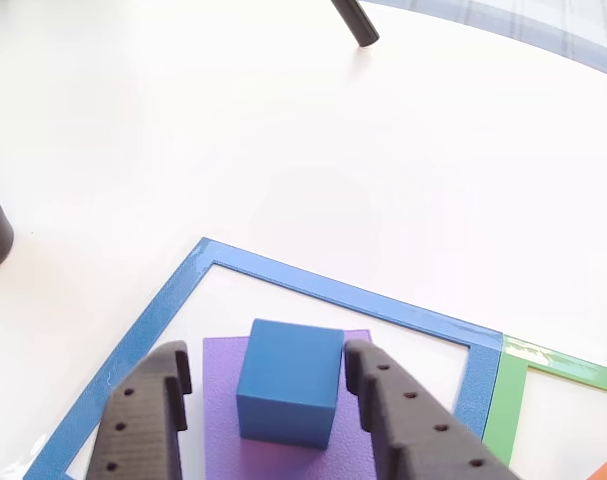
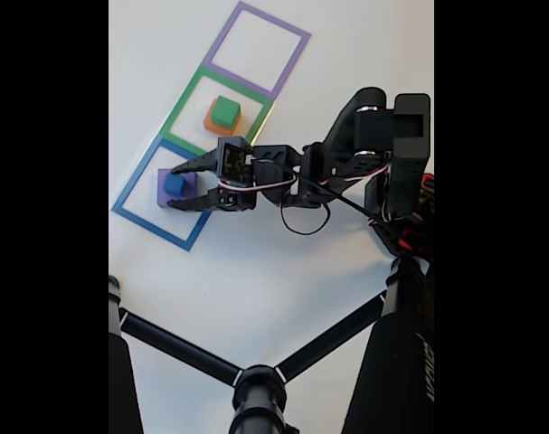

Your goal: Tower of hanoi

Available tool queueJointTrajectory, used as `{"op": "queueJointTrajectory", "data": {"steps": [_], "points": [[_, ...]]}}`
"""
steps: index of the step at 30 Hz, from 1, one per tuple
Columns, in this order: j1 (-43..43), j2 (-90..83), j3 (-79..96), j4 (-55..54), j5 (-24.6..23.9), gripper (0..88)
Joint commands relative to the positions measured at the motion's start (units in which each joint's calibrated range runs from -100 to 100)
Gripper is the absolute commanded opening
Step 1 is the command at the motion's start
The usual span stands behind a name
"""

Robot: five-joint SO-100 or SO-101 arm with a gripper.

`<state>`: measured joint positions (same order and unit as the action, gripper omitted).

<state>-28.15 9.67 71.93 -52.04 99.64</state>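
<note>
On the smooth white worktop (image 1: 313,130), the matte blue cube (image 1: 291,381) sits atop the flat purple square block (image 1: 223,400) inside the blue outline (image 1: 343,290), dark tool (image 1: 273,390) released, fingers straddling it.

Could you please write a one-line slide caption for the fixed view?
Open gripper straddles the blue cube on the purple block; green block sits on orange block.

Blue cube (image 1: 290,392) on purple block (image 1: 220,400); green block (image 2: 224,110) on orange block (image 2: 211,122); black pincer (image 1: 266,377); white counter (image 1: 283,150).
</note>
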Motion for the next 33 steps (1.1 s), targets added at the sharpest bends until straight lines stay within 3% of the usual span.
{"op": "queueJointTrajectory", "data": {"steps": [1, 9, 13, 18, 25, 33], "points": [[0.2, -5.8, 0.2, 1.3, 0.4, 16.3], [1.9, -25.4, 0.0, 21.6, 0.4, 14.6], [4.4, -38.0, -0.1, 37.5, 0.4, 4.4], [10.1, -56.9, -3.5, 69.0, 0.4, 1.0], [20.3, -70.8, -24.5, 117.4, 0.4, 1.0], [29.0, -70.1, -51.8, 147.5, 0.4, 2.4]]}}
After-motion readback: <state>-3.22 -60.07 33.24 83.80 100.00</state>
